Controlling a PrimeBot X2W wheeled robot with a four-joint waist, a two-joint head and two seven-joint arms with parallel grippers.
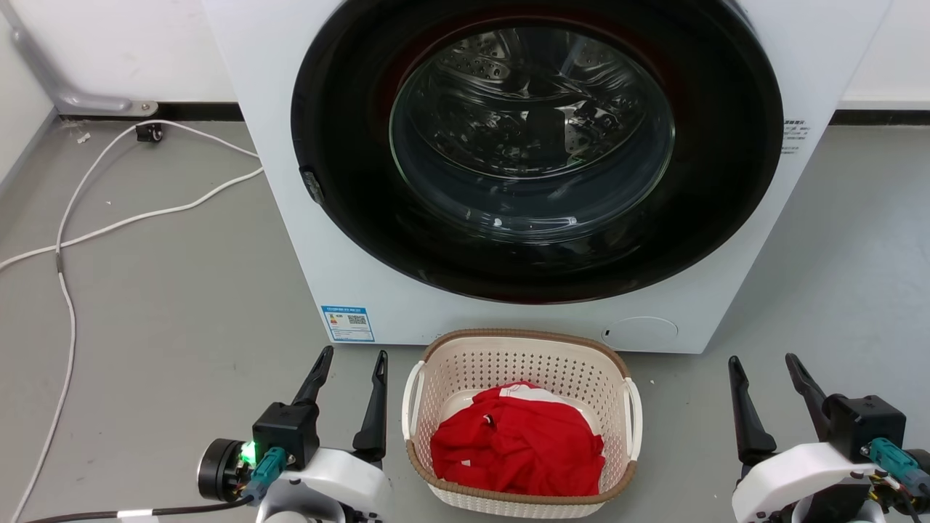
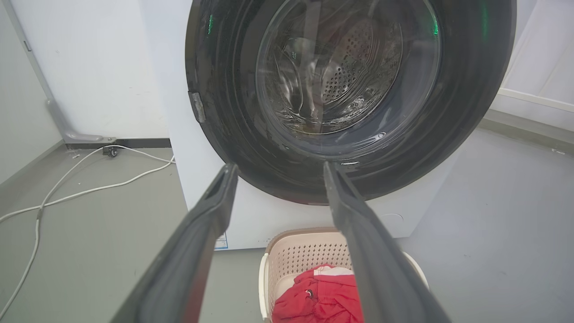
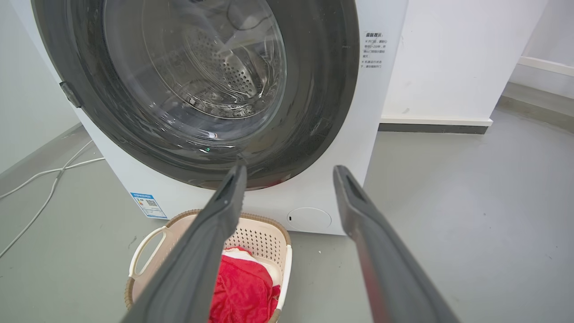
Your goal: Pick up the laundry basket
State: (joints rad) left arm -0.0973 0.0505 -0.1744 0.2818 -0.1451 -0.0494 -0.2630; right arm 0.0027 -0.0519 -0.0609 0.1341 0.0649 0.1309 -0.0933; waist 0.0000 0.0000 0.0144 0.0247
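Nearest, at the lower left, the left gripper [image 1: 353, 354] hovers above the grey floor [image 1: 182, 305] with its two dark fingers spread apart and nothing between them. At the lower right, the right gripper [image 1: 763, 359] is held the same way, fingers apart and empty. Between them the laundry basket [image 1: 508, 363] stands upright on the floor, its brown woven-look rim level and its cream perforated walls rising around a crumpled red garment [image 1: 516, 443] with a little white showing at its far edge. The basket sits closer to the left gripper, whose inner finger is just beside the white left handle [image 1: 413, 399] without touching it. The right gripper is well apart from the right handle [image 1: 634, 418]. In each wrist view the basket lies low, partly behind one finger, and the fingers point towards the machine beyond. Just past the basket's far rim stands the white washing machine [image 1: 290, 218]. Its large round door [image 1: 534, 138] is closed, and the metal drum shows through the glass. A blue label [image 1: 348, 323] sits on the lower left of its front, near the basket. Farther left, white cables [image 1: 145, 216] trail across the floor toward the far wall [image 1: 109, 43].
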